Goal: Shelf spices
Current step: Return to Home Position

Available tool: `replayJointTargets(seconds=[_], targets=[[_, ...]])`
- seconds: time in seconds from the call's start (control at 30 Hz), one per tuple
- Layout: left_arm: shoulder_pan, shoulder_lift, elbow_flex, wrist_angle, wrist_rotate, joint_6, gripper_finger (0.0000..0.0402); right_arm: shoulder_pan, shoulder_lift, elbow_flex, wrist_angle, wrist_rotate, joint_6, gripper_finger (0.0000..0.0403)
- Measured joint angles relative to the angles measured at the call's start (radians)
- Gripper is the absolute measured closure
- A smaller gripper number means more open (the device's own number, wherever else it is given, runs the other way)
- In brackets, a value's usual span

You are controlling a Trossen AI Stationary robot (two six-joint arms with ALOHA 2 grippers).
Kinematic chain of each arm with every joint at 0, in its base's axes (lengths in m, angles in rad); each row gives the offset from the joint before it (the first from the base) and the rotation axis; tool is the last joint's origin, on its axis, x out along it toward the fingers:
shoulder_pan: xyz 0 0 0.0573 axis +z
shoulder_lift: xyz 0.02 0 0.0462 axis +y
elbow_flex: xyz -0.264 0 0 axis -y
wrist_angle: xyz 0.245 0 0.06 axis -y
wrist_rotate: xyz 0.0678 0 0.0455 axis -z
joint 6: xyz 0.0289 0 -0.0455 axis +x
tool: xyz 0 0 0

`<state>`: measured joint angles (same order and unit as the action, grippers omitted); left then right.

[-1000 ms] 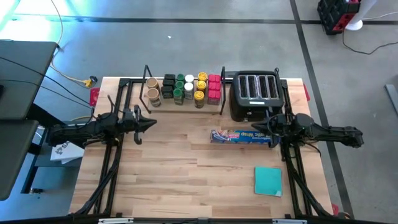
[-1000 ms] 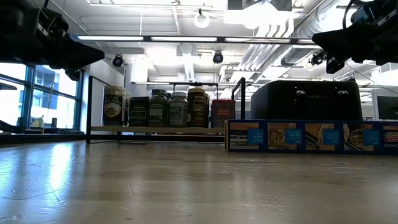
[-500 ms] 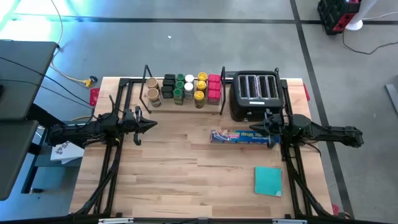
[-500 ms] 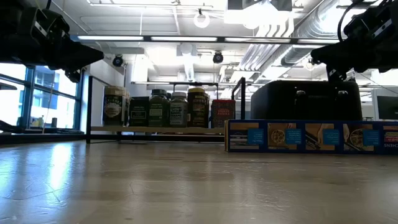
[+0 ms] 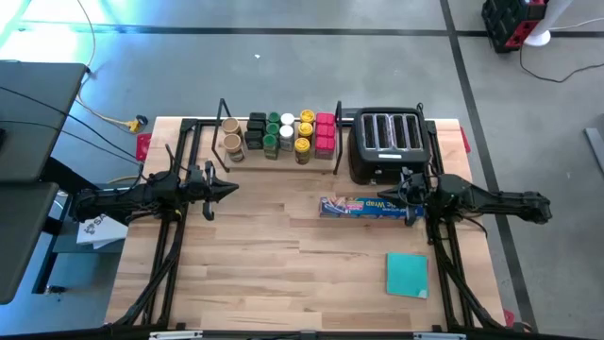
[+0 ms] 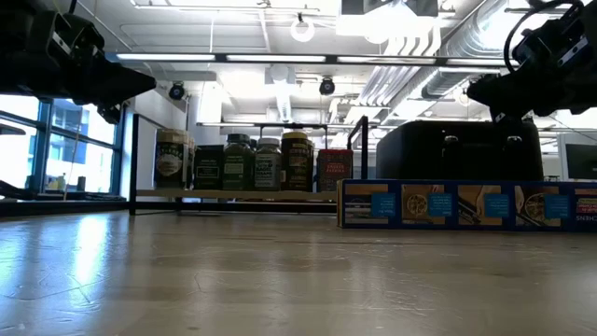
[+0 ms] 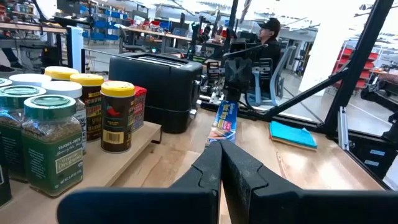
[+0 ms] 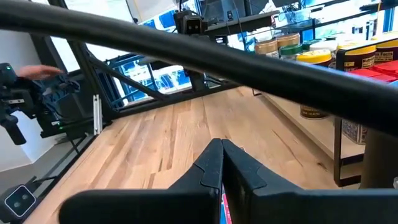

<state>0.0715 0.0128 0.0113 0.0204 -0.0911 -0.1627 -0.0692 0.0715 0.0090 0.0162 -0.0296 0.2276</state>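
The spices [image 5: 279,135] stand in rows on the pale board of the shelf [image 5: 223,121] near the table's far edge: jars with tan, green, white and yellow lids, dark blocks and red tins. They also show in the low view [image 6: 252,163] and the left wrist view [image 7: 117,115]. My left gripper [image 5: 234,187] hovers shut in front of the shelf's left end, fingertips together [image 7: 221,160]. My right gripper [image 5: 385,195] hovers shut above the blue wrap box [image 5: 368,208], fingertips closed [image 8: 222,157], and holds nothing.
A black four-slot toaster [image 5: 387,142] stands right of the shelf. The long blue wrap box [image 6: 466,205] lies in front of it. A teal square pad [image 5: 407,275] lies near the right front. Bare wood [image 5: 264,264] fills the table's middle and near side. A person sits beyond the table [image 7: 268,46].
My right gripper has come down a little above the wrap box and stays shut. The left arm has kept still, and the spices have not moved.
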Motion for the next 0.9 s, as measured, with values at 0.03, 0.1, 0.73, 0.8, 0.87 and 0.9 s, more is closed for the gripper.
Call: replayJointTargets(seconds=[0.03, 0.1, 0.73, 0.8, 0.87, 0.9], targets=[[0.0, 0.0, 0.0, 0.0, 0.0, -0.001, 0.0398, 0.0, 0.0, 0.0, 0.0, 0.0, 0.0, 0.0403], [-0.007, -0.008, 0.0, 0.0, -0.003, 0.0, 0.0398, 0.016, -0.017, 0.0, -0.002, 0.012, 0.0, 0.0403], [-0.051, -0.009, 0.0, 0.002, -0.003, -0.001, 0.0398, 0.063, -0.068, 0.0, -0.001, 0.003, 0.0, 0.0403], [-0.05, -0.009, 0.0, 0.002, -0.006, 0.0, 0.0398, 0.063, -0.064, 0.0, -0.001, 0.003, 0.0, 0.0403], [-0.05, -0.009, 0.0, 0.002, -0.006, -0.001, 0.0398, 0.063, -0.065, 0.0, -0.002, 0.003, 0.0, 0.0403], [-0.05, -0.009, 0.0, 0.002, -0.005, 0.0, 0.0398, 0.063, -0.065, 0.0, -0.002, 0.003, 0.0, 0.0403]])
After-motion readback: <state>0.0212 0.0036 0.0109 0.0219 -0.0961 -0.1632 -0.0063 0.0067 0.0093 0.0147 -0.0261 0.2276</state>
